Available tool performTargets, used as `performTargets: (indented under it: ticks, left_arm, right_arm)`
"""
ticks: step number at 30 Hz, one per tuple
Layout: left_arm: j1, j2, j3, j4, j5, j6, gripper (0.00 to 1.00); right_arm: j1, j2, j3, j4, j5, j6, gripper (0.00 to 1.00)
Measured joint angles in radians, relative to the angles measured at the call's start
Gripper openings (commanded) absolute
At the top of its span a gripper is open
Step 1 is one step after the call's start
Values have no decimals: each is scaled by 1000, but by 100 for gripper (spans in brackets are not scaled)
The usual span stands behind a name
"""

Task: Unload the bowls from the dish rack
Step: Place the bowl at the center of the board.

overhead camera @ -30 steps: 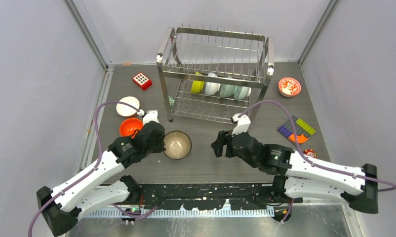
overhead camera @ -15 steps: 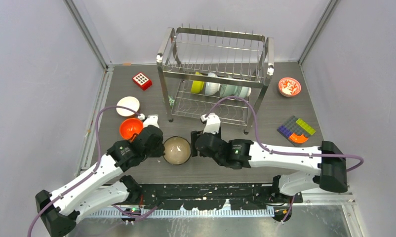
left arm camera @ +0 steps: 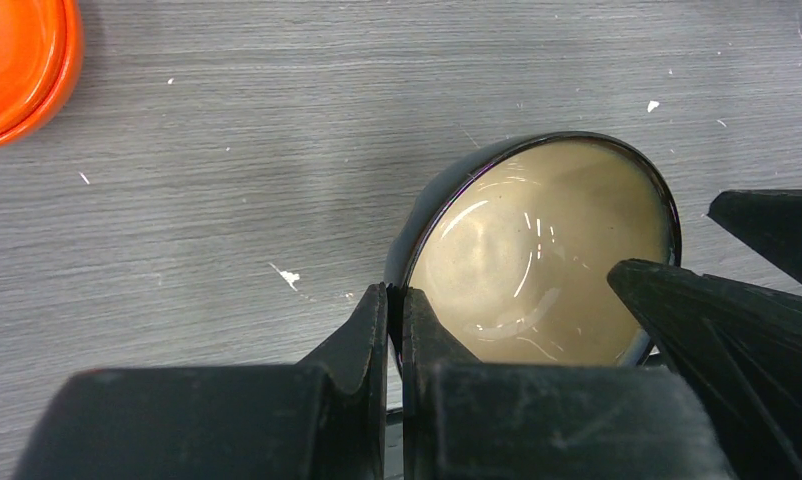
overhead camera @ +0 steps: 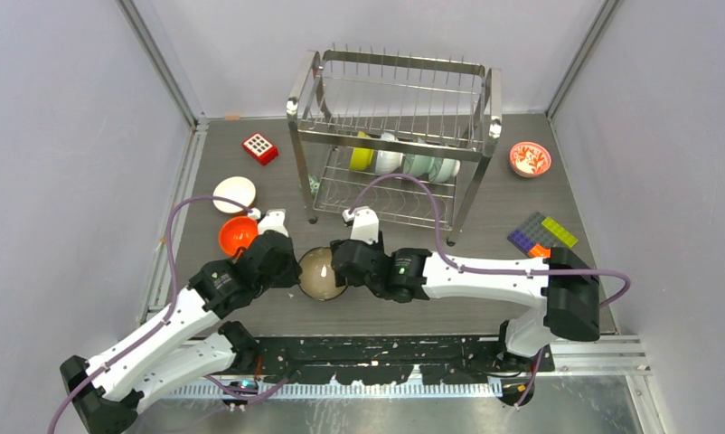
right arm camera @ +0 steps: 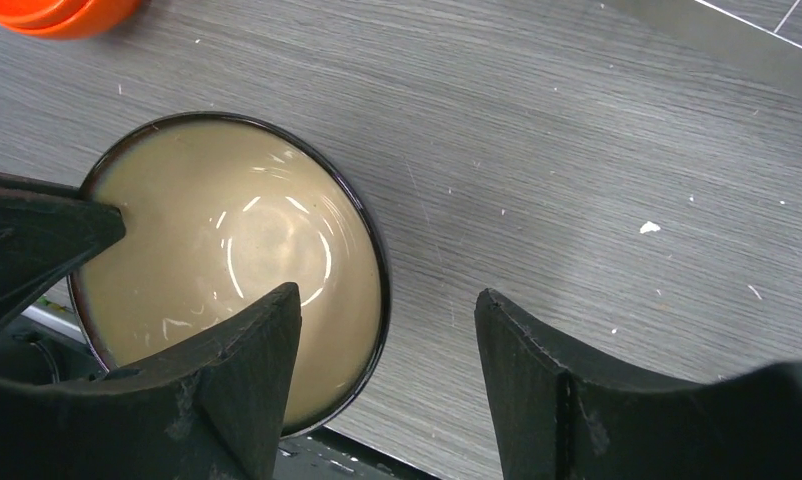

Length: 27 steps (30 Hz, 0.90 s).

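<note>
At the near edge of the bench (overhead camera: 485,194), the left arm (overhead camera: 160,330) is being stretched up from the near left corner with its elbow bent. The right arm (overhead camera: 485,271) is being held low with its elbow sharply bent, reaching leftward along that edge. Between them, by the middle of the near edge, a round brown bowl (overhead camera: 321,274) with a dark glossy outside and a shiny beige inside is being held tilted. Its thin rim is being pinched by the left gripper (left arm camera: 395,300), whose black jaws are being pressed almost together on it. The right gripper (right arm camera: 387,310) is being held astride the opposite rim with its jaws wide, one finger over the inside and one outside; whether either is touching cannot be told.

Just beyond, toward the left edge, a glossy orange bowl (overhead camera: 238,233) and a white bowl (overhead camera: 234,193) are being carried by the grey wood-grain surface. By the right edge, flat toy bricks (overhead camera: 541,233) are lying.

Along the far edge, the shiny steel-wire dish rack (overhead camera: 395,136) is standing. On its lower tier a lime-yellow bowl (overhead camera: 362,155), a racked white bowl (overhead camera: 388,161) and two pale teal bowls (overhead camera: 429,167) are being held on edge. A red block (overhead camera: 260,147) with white dots is lying to its left, and a red-and-white patterned bowl (overhead camera: 530,158) to its right.
</note>
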Motion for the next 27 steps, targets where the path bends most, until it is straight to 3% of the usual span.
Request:
performTargets:
  ticks: [27]
  left_arm:
    - [0,-14,-24,8,3,-9,0]
  right_arm:
    - [-6,111,51,-57,-58,3,41]
